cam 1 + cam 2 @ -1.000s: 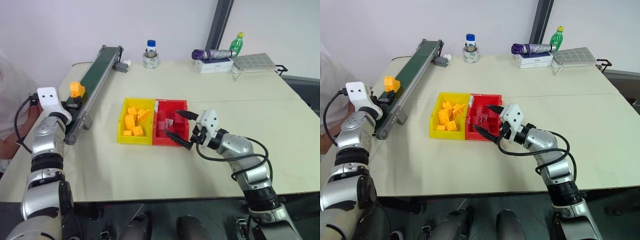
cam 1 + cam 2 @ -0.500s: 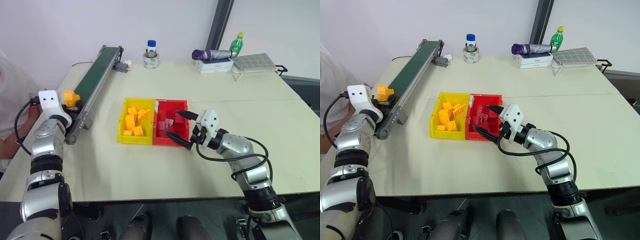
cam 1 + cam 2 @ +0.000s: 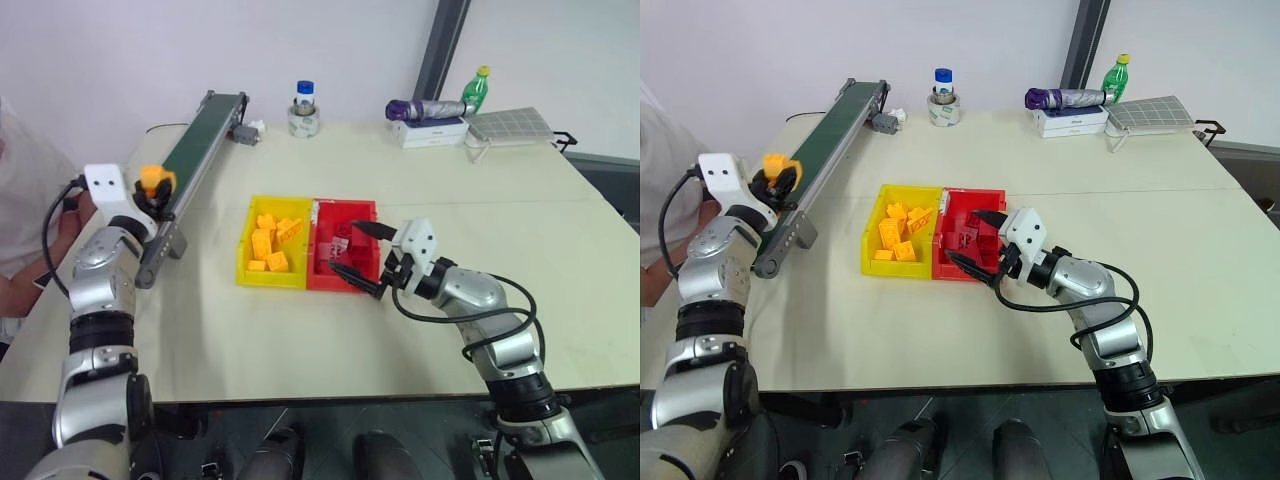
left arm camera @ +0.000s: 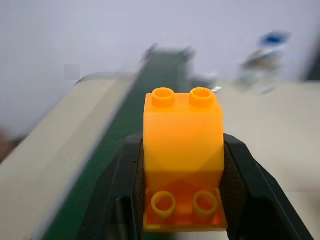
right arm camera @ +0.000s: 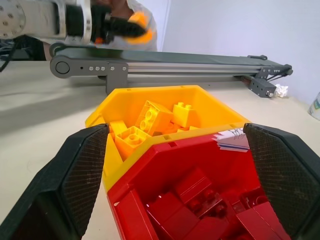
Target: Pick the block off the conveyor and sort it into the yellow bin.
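Left wrist view: my left gripper (image 4: 182, 200) clamps the block (image 4: 183, 150), conveyor (image 4: 135, 125) beyond. Next, I carry it to the yellow bin (image 3: 243, 250).

Conveyor (image 3: 195, 147) left of yellow bin (image 3: 246, 246), block (image 3: 153, 180) over conveyor's near end
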### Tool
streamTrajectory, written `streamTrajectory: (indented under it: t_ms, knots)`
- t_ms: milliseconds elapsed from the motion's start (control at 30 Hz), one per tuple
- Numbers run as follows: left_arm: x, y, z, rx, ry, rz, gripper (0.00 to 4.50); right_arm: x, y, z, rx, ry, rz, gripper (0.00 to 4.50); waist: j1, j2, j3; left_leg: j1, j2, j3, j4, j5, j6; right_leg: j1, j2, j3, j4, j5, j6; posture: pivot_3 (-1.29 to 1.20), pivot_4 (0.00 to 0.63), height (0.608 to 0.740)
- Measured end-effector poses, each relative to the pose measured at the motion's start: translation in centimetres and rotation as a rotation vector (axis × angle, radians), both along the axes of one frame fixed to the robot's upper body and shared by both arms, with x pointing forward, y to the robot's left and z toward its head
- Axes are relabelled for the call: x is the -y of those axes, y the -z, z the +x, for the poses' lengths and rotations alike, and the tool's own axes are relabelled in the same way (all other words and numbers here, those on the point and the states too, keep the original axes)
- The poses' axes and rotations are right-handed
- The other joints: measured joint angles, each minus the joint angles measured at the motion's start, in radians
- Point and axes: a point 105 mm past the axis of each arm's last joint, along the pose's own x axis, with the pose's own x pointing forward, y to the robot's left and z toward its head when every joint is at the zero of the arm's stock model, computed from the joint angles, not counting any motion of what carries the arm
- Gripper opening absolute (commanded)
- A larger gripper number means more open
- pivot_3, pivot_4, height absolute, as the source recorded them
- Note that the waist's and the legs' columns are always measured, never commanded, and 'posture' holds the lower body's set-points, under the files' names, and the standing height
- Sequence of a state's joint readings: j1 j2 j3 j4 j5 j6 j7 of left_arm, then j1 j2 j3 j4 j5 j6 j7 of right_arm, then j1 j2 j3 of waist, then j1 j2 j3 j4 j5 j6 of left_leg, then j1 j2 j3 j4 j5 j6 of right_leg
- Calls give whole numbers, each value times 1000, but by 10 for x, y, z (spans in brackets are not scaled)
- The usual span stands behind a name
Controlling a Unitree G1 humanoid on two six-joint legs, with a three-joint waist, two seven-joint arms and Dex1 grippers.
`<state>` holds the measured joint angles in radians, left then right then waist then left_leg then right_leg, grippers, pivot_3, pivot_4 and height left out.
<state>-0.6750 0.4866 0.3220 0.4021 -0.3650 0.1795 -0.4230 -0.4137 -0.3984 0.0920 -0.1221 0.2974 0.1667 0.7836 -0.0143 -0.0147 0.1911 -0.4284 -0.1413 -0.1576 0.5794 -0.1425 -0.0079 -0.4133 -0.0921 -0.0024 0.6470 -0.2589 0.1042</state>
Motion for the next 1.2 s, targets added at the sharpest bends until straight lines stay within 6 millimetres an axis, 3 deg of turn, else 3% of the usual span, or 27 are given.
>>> streamTrajectory:
  t_ms: [133,200,400,433,600,633,833,1033,1200]
  knots:
    - [67,-2,-10,8,263,13,1347,0,0,0,0,0,-2,4500,3,0,0,0,0,-1,1,0,0,0,0,0,0,0,0,0,150,740]
    - [90,-1,-12,2,333,20,1347,0,0,0,1,-1,-2,4500,1,0,0,1,0,0,1,0,0,1,0,0,0,0,0,0,150,740]
    - [119,11,-11,-39,388,1,1347,0,0,0,1,3,-2,4500,1,0,0,1,0,0,1,1,2,1,1,0,1,0,0,0,150,740]
    - [122,13,-10,-48,388,-10,1847,0,0,0,1,4,-1,4500,2,0,0,1,0,0,1,1,2,1,1,0,1,0,0,0,150,740]
    - [125,16,-10,-55,400,-23,4242,2,1,1,-1,15,-2,4500,2,0,0,1,0,0,1,1,2,1,1,0,1,0,0,0,150,740]
    - [125,16,-10,-54,405,-22,4439,2,1,1,-2,16,-2,4500,2,0,0,1,0,0,1,1,2,1,1,0,1,0,0,0,150,740]
    - [123,17,-20,-40,437,15,4439,2,0,0,6,14,-1,4500,-2,0,0,1,0,0,0,1,2,0,1,0,1,0,0,0,150,740]
    - [76,24,-37,-82,349,98,4439,3,0,-1,6,13,-8,4500,0,0,0,1,1,0,0,0,0,0,1,1,1,0,-1,0,150,740]
    - [54,7,-56,-54,331,141,4439,2,0,-1,6,6,-10,4500,5,0,0,1,0,0,0,0,0,1,1,1,0,-2,-4,0,150,740]
